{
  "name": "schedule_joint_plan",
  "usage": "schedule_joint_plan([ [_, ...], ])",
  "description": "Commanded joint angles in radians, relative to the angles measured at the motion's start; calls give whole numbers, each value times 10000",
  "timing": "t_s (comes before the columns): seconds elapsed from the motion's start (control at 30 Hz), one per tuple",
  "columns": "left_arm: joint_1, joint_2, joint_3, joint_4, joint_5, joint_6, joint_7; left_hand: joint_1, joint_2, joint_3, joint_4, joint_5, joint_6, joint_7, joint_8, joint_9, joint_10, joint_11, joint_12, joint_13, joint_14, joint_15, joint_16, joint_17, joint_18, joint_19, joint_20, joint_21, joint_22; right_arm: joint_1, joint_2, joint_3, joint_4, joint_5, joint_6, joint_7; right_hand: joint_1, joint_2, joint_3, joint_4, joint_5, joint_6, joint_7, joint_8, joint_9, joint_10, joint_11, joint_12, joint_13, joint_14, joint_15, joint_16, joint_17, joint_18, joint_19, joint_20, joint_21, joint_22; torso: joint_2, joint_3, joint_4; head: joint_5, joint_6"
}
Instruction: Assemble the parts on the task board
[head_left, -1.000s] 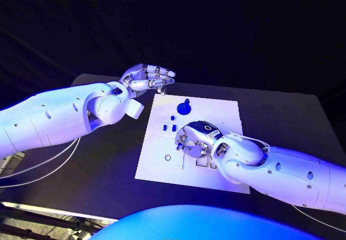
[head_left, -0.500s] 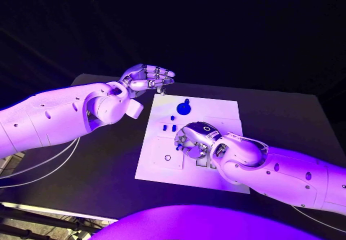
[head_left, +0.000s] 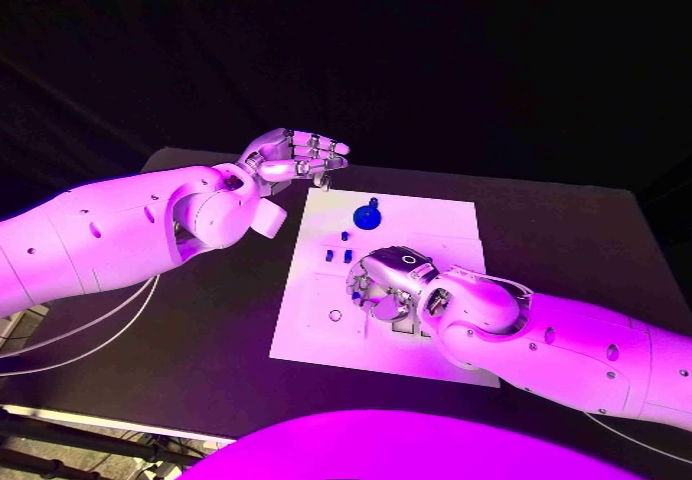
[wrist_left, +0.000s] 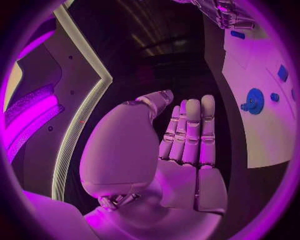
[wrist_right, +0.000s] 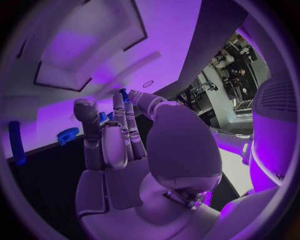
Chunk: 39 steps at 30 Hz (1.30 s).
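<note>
2 hands (head_left: 299, 155) (head_left: 387, 282) above task board (head_left: 433, 225).

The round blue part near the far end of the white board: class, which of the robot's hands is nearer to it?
Left. The left hand hovers off the board's far left corner, close to the round blue part. The right hand is over the board's middle, nearer the robot.

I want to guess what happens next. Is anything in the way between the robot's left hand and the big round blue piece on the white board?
Nothing visible. The left hand hovers off the task board's far left corner, and only bare board lies between it and the round blue part.
</note>
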Motion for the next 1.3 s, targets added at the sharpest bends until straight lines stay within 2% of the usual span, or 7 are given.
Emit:
schedule_joint_plan([
  [0.03,3,17,7,8,16,174,24,-19,79,-34,4,8,-88,-6,39,-11,-68,12,67,8,3,57,-54,-12,142,59,44,-68,-8,-30,13,-29,11,-92,380,87,-68,-120,-52,2,22,-83,22,-66,-13,-215,61,-34,-21,293,95,49,9,-15,-52,21,-40,-3,-8,0,-2,-2,0],
  [0.4,3,18,6,-5,7,208,-11,-19,79,-34,4,8,-88,-6,39,-11,-68,12,67,8,3,57,-54,-12,142,59,44,-68,-8,-30,-6,-42,23,-106,13,-37,5,-174,-55,-28,78,-168,71,-128,-19,-363,107,-28,-37,291,126,89,39,-9,-51,54,-91,-22,-3,5,-12,-9,0],
  [0.53,3,18,6,-9,6,220,-22,-19,79,-34,4,8,-88,-6,39,-11,-68,12,67,8,3,57,-54,-12,142,59,44,-68,-8,-30,-16,-44,11,-103,-151,-74,11,-357,-173,11,83,-539,254,-329,-80,-1432,338,-24,-187,214,331,101,-33,30,-198,211,-402,-231,-7,5,-15,-30,0],
  [0.6,3,18,6,-10,6,227,-28,-19,79,-34,4,8,-88,-6,39,-11,-68,12,67,8,3,57,-54,-12,142,59,44,-68,-8,-30,-30,-45,15,-101,-258,-87,75,-395,-317,10,64,-781,279,-449,-136,-1886,417,24,-184,145,384,99,-88,77,-332,293,-646,-412,-5,5,-13,-43,0],
  [0.77,3,16,6,-19,6,260,-52,-19,79,-34,4,8,-88,-6,39,-11,-68,12,67,8,3,57,-54,-12,142,59,44,-68,-8,-30,-161,-45,131,-100,-636,-134,222,-404,-699,29,63,-1077,307,-618,-221,-2443,471,154,-165,15,435,57,-268,129,-480,370,-925,-585,-12,4,-7,-64,0],
  [1.07,3,-8,4,-45,3,285,-79,-16,92,-60,10,8,-102,-1,48,-15,-93,16,91,18,-7,63,-64,-15,143,64,51,-99,-29,25,-851,-4,828,-58,-997,-171,382,-374,-1074,63,82,-1096,300,-658,-256,-2703,481,340,-138,-34,450,66,-324,148,-517,394,-1039,-632,-20,0,-23,-106,0],
  [1.3,3,-32,-1,-43,3,291,-76,-16,92,-60,10,8,-102,-1,48,-15,-93,16,91,18,-7,63,-64,-15,143,64,51,-99,-29,309,-1752,175,1602,500,-885,-117,450,-331,-1261,136,133,-1010,290,-647,-270,-2631,456,578,-105,33,434,168,-168,128,-393,376,-924,-498,-16,1,-18,-184,0],
])
